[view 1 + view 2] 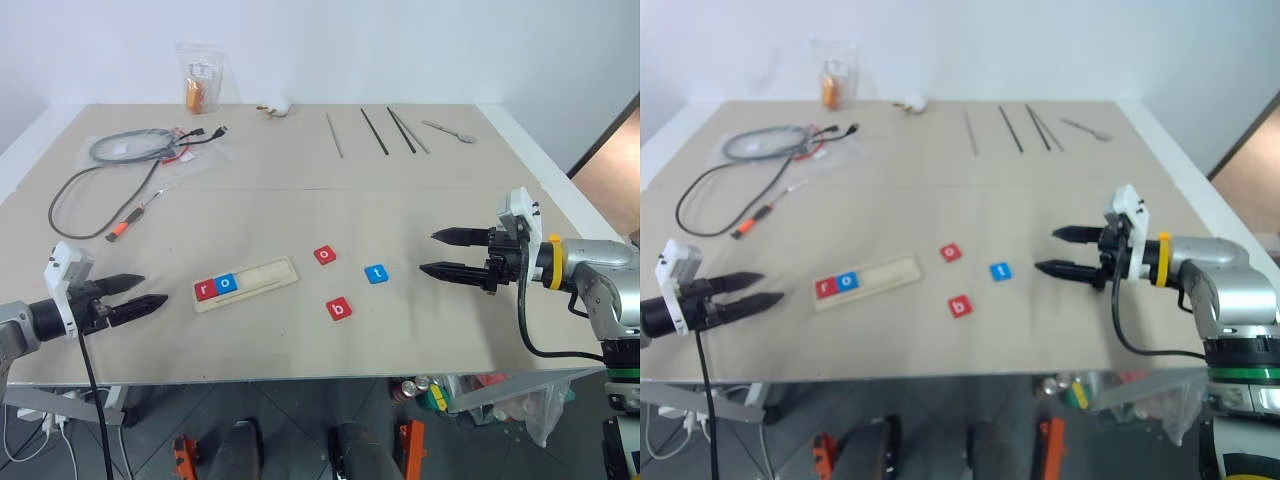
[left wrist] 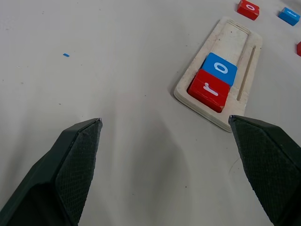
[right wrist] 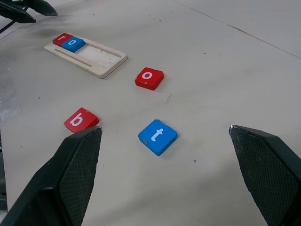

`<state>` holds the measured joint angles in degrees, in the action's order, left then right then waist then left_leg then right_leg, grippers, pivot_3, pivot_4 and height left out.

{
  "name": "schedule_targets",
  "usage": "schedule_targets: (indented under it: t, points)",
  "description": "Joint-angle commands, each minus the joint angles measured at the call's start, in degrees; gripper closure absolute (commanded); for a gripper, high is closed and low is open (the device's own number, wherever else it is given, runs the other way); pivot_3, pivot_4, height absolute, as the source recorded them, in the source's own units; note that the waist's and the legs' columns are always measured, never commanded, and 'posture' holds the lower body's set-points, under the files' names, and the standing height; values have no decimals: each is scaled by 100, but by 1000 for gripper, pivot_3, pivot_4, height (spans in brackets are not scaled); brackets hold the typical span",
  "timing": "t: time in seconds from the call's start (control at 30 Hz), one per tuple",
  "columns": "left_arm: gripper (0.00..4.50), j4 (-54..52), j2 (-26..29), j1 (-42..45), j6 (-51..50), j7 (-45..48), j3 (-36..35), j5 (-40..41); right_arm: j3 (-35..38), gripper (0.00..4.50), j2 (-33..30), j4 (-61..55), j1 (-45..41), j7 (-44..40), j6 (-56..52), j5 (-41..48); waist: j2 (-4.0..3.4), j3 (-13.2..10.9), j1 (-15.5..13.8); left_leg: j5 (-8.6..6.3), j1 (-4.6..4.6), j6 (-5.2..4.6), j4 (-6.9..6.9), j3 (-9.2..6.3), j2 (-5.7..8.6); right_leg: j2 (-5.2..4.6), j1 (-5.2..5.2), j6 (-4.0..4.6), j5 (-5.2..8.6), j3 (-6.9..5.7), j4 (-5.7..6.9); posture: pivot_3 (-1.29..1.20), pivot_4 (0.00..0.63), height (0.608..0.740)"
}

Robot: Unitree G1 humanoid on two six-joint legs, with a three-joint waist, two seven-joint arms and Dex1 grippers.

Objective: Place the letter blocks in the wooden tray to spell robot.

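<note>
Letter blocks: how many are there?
5. Red r and blue o sit in the tray; red o, blue t and red b lie loose on the table. None seems hidden.

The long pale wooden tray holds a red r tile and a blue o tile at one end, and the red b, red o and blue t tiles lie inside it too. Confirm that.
Wrong in one respect. The long pale wooden tray does hold the red r tile and blue o tile at one end, but the red b tile, red o tile and blue t tile lie loose on the table outside it, as the left eye view shows.
</note>
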<state>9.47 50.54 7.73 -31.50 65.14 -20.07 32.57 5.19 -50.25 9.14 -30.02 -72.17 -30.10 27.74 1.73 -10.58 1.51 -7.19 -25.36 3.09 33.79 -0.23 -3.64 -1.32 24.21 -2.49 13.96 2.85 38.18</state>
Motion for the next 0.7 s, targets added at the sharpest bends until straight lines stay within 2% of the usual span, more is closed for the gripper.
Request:
schedule_targets:
  t: [0.03,0.3,0.47,0.7]
  points:
    - [0,-254,151,69,165,177,-159,76,-44,29,-111,-270,-97,-147,94,-47,0,0,0,0,0,0,0,0,0,0,0,0,0,0,0,0,150,740]
    - [0,-96,4,828,674,544,103,-13,-498,29,-134,-532,-505,-496,266,-246,0,0,-8,1,0,-1,8,0,0,2,0,-1,-5,0,2,0,150,740]
    - [0,175,107,910,1463,1272,848,-601,-744,29,22,-1033,-875,-759,65,2,0,0,-5,-1,0,0,12,13,1,-1,-1,-6,-5,14,1,0,150,740]
    - [0,1309,-115,1641,2486,1594,1702,-1411,-1143,29,279,-1496,-966,-925,7,18,0,0,3,-2,-3,-3,20,8,-10,20,6,-6,-9,20,9,0,150,740]
